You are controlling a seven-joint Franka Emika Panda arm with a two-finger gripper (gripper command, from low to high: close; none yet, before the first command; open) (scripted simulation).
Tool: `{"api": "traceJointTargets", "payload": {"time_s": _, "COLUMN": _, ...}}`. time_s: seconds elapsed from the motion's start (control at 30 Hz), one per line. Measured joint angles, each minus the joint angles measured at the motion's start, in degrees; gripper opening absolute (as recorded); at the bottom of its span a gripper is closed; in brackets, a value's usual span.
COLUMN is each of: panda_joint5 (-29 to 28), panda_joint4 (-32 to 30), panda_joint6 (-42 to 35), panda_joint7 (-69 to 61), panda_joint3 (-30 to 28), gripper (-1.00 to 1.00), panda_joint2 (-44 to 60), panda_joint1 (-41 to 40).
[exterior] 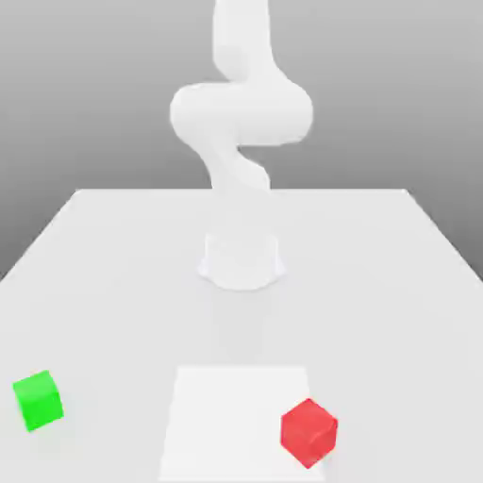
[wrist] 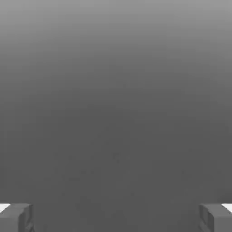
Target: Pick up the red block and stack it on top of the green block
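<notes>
Exterior view: white jointed robot arm point(exterior: 241, 113) stood on its round white base point(exterior: 242, 262), set on the pale matte surface point(exterior: 113, 283). Upper end of the arm ran out past the top edge. Gray backdrop point(exterior: 94, 94) behind.

Flat, white, four-sided panel point(exterior: 231, 424) lay in front of the base, on the camera's side. Small plain bright red cube point(exterior: 308, 433) was at the panel's edge toward the exterior view's right, overlapping that edge in the picture, one corner turned toward the camera. Couldn't tell how much of its underside sat on the panel.

Small plain bright green cube point(exterior: 39, 401) was well apart from it, off the panel, near the exterior view's left edge, turned at an angle. Nothing stacked: red and green were separate, both well in front of the base.

Hand view: dark gray two-finger gripper point(wrist: 116, 218), jaws released and wide apart, nothing between them. Smooth gray gradient beyond.
</notes>
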Motion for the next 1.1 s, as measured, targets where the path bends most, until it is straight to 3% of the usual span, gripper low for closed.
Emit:
{"api": "traceJointTargets", "payload": {"time_s": 0.5, "panda_joint5": 3.89, "panda_joint4": -7.8, "panda_joint6": 13.15, "panda_joint7": -19.74, "panda_joint3": -2.41, "gripper": 0.0, "panda_joint2": 31.59, "panda_joint1": 8.97}}
{"api": "traceJointTargets", "payload": {"time_s": 0.77, "panda_joint5": 1.17, "panda_joint4": -11.97, "panda_joint6": 20.23, "panda_joint7": -26.71, "panda_joint3": -1.52, "gripper": 0.0, "panda_joint2": 47.95, "panda_joint1": 11.18}}
{"api": "traceJointTargets", "payload": {"time_s": 0.93, "panda_joint5": 1.14, "panda_joint4": -11.26, "panda_joint6": 28.09, "panda_joint7": -27.92, "panda_joint3": -0.93, "gripper": 0.0, "panda_joint2": 58.26, "panda_joint1": 10.93}}
{"api": "traceJointTargets", "payload": {"time_s": 0.97, "panda_joint5": 1.32, "panda_joint4": -11.0, "panda_joint6": 29.64, "panda_joint7": -28.06, "panda_joint3": -0.74, "gripper": -1.0, "panda_joint2": 60.12, "panda_joint1": 10.77}}
{"api": "traceJointTargets", "payload": {"time_s": 1.1, "panda_joint5": 1.28, "panda_joint4": -10.99, "panda_joint6": 29.59, "panda_joint7": -28.02, "panda_joint3": -0.73, "gripper": -1.0, "panda_joint2": 60.12, "panda_joint1": 10.75}}
